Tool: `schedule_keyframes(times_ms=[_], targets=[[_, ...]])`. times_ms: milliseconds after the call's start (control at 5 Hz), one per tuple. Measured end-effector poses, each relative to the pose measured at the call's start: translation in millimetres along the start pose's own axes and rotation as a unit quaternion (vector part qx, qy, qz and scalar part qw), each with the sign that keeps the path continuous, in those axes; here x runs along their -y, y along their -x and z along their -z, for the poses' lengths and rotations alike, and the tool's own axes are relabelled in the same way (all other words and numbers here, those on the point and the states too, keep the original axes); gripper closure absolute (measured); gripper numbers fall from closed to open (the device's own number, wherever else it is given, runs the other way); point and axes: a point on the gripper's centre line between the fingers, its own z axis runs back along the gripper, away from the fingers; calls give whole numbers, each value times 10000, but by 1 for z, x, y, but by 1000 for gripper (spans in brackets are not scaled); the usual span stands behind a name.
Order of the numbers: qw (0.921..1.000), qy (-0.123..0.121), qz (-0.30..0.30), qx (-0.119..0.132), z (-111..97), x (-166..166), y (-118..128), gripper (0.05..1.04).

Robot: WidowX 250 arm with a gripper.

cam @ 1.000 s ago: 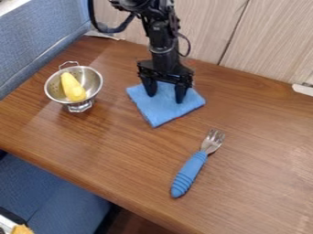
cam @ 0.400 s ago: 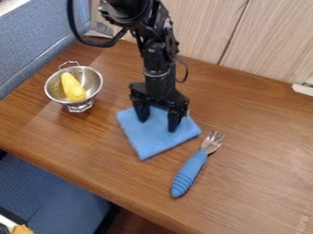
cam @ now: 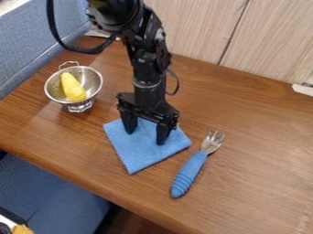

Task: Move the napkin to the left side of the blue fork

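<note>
At the far left, a blue partition (cam: 34, 43) stands along the table (cam: 263, 183), and blue seating (cam: 45, 196) shows below the near edge. On the table's left part sits a metal colander (cam: 92, 83), one handle pointing to the back and the other to the front. A yellow thing (cam: 72, 87) lies inside it, slanting, one end near the rim.

Next comes the napkin (cam: 136, 156), blue and flat on the table, right of the colander and well apart from it. The black arm (cam: 147, 68) comes in from the top edge, with a cable (cam: 56, 33) looping out on its left. The tool (cam: 145, 137) points down at the napkin, released: its two fingers are spread, with cloth showing between them, and their tips appear to touch it.

Just right of the napkin is the fork (cam: 189, 172), apart from it, its blue handle toward the front and its tines toward the back right. The napkin already lies on the fork's left in this view. Pale wood panelling (cam: 202, 27) rises behind the table.
</note>
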Motion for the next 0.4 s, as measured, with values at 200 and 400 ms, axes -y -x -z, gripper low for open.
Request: schedule_keyframes(times_ms=[200,400], targets=[[9999,-61,41,-84,0,-1,15,85],[9998,-58,-2,-166,3,2,24,85]])
